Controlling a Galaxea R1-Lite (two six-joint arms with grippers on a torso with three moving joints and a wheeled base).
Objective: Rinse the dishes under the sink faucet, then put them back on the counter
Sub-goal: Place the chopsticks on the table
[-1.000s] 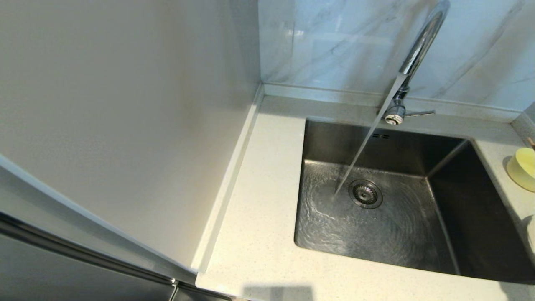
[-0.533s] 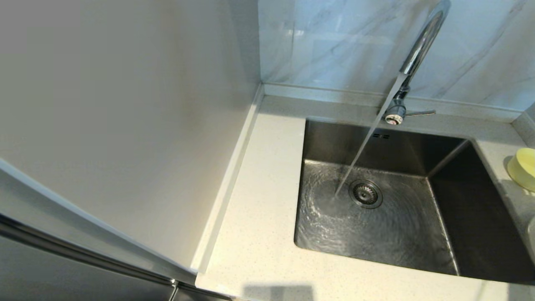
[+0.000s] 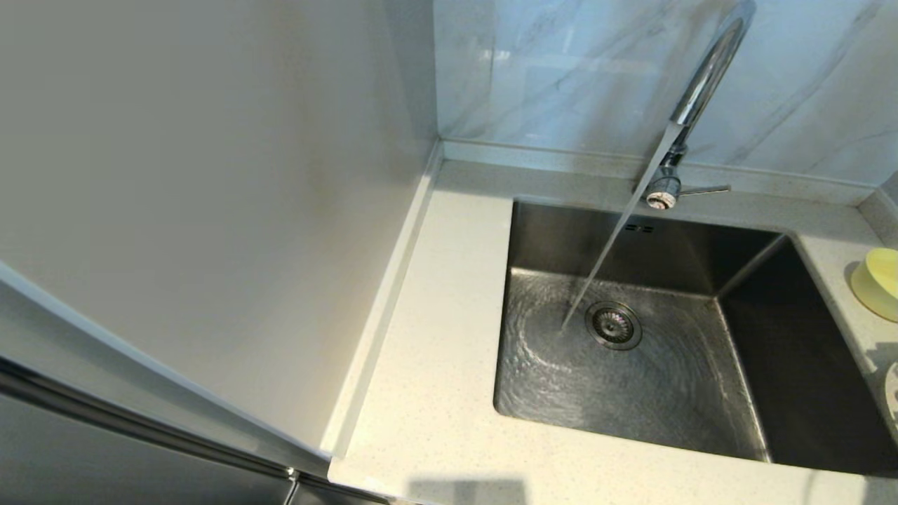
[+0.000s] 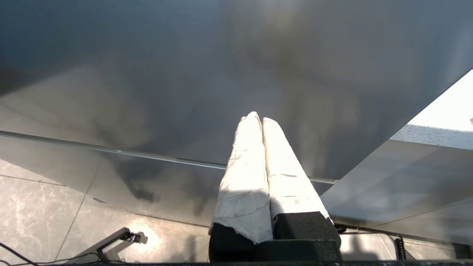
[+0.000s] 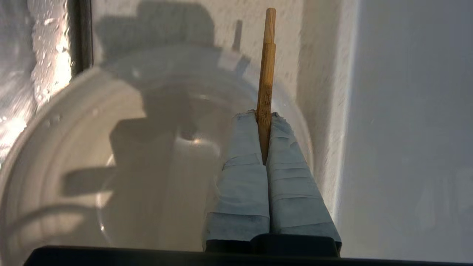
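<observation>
Chopsticks (image 5: 266,70), pinched between the shut fingers of the right gripper (image 5: 264,118), hang over the plate (image 5: 74,155) on the counter (image 5: 325,92) beside the basin; only a short length is clamped, so they could pivot or slip out on the way to the running faucet (image 3: 701,77). The left gripper (image 4: 258,120) is parked, closed and empty. The head view shows neither arm, cuts bowl (image 3: 878,280) and plate at its edge, and whether one stick or two is held is unclear.
</observation>
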